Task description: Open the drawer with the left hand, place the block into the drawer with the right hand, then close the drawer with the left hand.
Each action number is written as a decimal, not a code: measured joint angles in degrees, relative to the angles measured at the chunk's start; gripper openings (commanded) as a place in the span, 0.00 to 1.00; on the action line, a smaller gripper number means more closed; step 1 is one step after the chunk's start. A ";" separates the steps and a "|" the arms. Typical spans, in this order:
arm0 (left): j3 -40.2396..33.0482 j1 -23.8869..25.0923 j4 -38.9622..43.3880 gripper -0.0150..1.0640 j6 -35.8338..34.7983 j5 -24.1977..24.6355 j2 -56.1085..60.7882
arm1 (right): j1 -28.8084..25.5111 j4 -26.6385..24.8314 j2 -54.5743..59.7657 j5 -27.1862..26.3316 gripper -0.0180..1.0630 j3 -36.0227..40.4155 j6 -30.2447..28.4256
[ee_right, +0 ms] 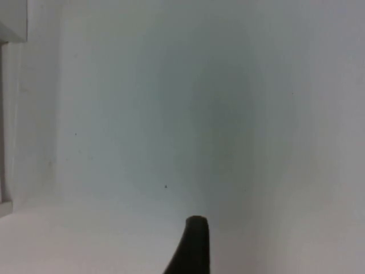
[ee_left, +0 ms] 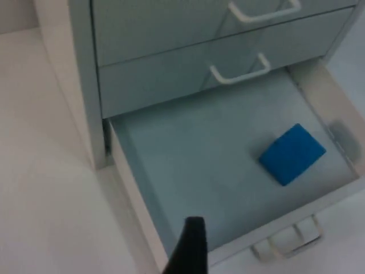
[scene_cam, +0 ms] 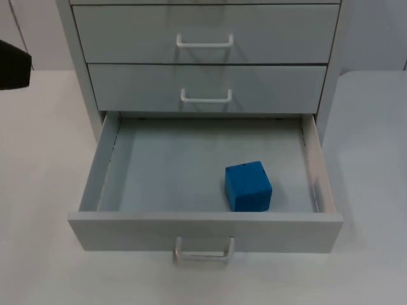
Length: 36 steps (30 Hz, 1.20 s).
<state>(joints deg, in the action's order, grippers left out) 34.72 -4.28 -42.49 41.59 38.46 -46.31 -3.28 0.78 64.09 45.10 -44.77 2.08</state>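
Block (scene_cam: 248, 186) already sits in the open bottom drawer (scene_cam: 95, 184), around 4 o'clock inside. Handle (scene_cam: 203, 249) faces 6 o'clock; left hand (ee_left: 190, 251) hovers nearer it, empty, can't tell if its grip is open or closed.

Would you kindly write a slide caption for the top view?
Bottom drawer of the grey cabinet pulled open, blue block inside near its front right corner.

A lab test bench: a bare white table (scene_cam: 38, 190) with a plain grey drawer cabinet (scene_cam: 206, 38) at 12 o'clock and a robot arm (scene_cam: 14, 63) at 10 o'clock.
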 measured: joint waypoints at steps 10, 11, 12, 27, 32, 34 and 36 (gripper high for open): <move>0.49 -10.21 -6.84 0.02 11.15 1.04 -6.00 | 0.00 0.00 0.00 -0.12 0.69 0.00 0.00; 1.39 -12.94 -6.70 0.02 11.28 1.04 -7.78 | 0.00 0.00 0.00 -0.12 0.69 0.00 0.00; 2.37 -14.76 -6.38 0.01 11.17 0.85 -8.96 | 0.00 0.00 0.00 -0.12 0.69 0.00 0.00; 9.71 -37.98 30.36 0.01 -16.20 -9.18 -26.87 | 0.00 0.00 0.00 -0.22 0.69 0.00 0.00; 9.75 -43.17 46.53 0.01 -30.05 -9.40 -34.61 | 0.00 0.00 0.00 -0.32 0.69 0.00 0.00; 9.75 -45.47 54.03 0.01 -36.56 -9.42 -37.90 | 0.00 0.00 0.00 -0.43 0.69 0.00 0.00; 9.75 -46.33 57.78 0.01 -39.86 -9.52 -39.51 | 0.00 0.00 0.00 -0.43 0.69 0.00 0.00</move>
<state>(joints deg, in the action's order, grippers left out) 44.47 -50.62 15.28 1.73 28.94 -85.82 -3.28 0.78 64.09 44.67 -44.77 2.08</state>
